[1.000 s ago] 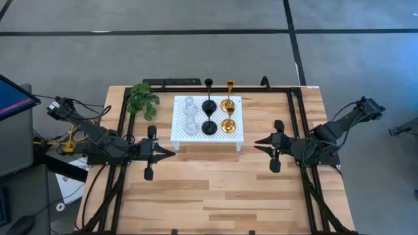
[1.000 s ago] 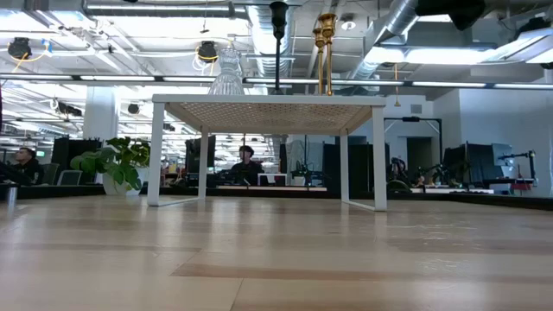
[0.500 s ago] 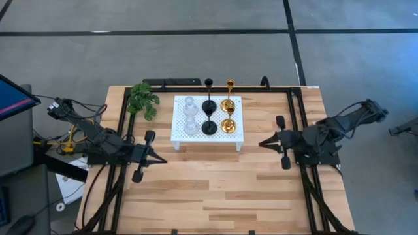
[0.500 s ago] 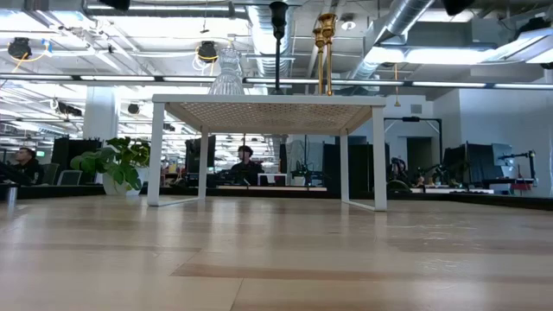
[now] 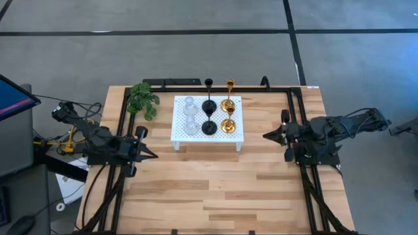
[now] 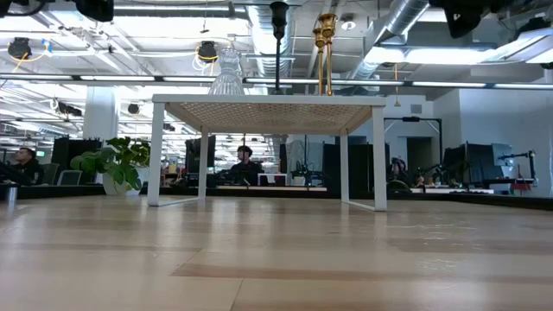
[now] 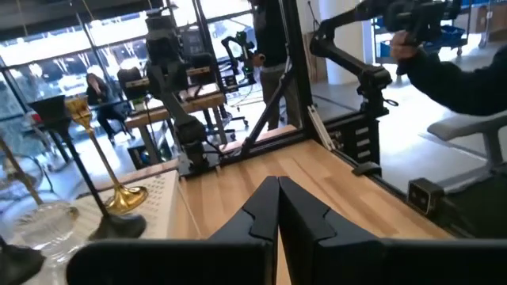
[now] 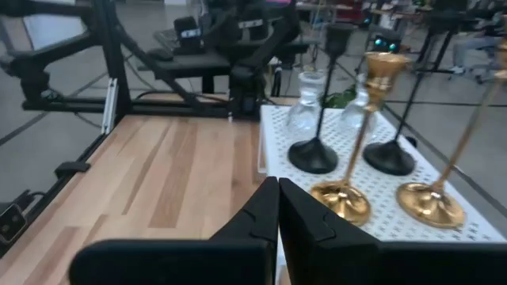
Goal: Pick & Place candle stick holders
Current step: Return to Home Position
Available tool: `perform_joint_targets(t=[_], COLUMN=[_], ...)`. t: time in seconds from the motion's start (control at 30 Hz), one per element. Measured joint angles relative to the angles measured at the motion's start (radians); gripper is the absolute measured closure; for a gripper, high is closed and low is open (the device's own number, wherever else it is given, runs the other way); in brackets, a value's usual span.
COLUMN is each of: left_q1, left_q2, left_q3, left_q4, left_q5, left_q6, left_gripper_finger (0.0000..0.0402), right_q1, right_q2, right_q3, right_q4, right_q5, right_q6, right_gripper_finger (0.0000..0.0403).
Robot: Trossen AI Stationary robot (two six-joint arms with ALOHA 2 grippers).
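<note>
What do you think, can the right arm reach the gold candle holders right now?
Probably yes. The gold candle holders stand on the white platform's side nearest the right gripper, only bare table between. Its shut fingers must open first. The left gripper waits opposite.

floor: grey concrete | ceiling ducts | desks

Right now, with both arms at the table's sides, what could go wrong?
The gold holders stand near the white shelf's right edge, the side facing the right pincer; a stray swing there might clip them. They and the black holders are tall, thin and close, so one tipping could knock its neighbours. The left pincer waits opposite.
</note>
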State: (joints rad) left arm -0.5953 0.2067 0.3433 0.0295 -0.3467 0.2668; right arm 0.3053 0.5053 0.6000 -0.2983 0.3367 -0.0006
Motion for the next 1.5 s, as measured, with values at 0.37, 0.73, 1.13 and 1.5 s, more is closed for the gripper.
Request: perform_joint_targets(t=[0.37,0.73,1.13,1.5], left_q1=[0.000,0.000,0.000,0.000], left_q2=[-0.084,-0.092,-0.095,-0.094], left_q3=[-0.036,-0.036,-0.036,-0.036], left_q4=[-0.006,-0.003,-0.003,0.002], left_q5=[0.000,-0.079,-0.079,-0.079], left_q6=[0.020,0.036,-0.092,-0.121], left_gripper_finger=[0.0395,0.0395,0.0395,0.0395], right_q1=[-0.014,-0.014,-0.014,-0.013], right_q2=[-0.167,-0.347,-0.503,-0.464], right_q3=[-0.104,-0.201,-0.221,-0.221], right_q4=[0.016,0.055,0.045,0.016], right_q5=[0.000,0.001,0.002,0.002], right_q6=[0.016,0.024,0.052,0.338], right_gripper_finger=[0.0402,0.0402,0.0401,0.0398])
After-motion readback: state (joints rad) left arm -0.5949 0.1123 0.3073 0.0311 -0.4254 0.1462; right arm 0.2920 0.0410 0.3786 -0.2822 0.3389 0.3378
